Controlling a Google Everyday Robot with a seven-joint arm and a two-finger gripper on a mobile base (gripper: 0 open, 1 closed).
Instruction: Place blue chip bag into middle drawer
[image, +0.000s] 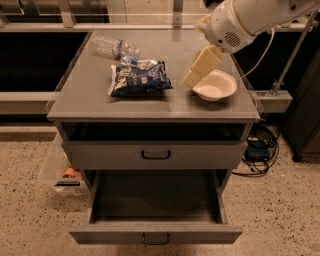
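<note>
The blue chip bag lies flat on the grey cabinet top, left of centre, with its white lettering facing up. My gripper hangs from the white arm above the cabinet top. It is between the bag and a white bowl, a short way right of the bag and not touching it. The middle drawer is the lower of the two handled drawers. It is pulled out wide and its inside holds nothing.
A clear plastic bottle lies at the back left of the top, with a small silvery wrapper just behind the bag. The upper handled drawer is closed. A plastic bin stands on the floor at the left, and cables lie at the right.
</note>
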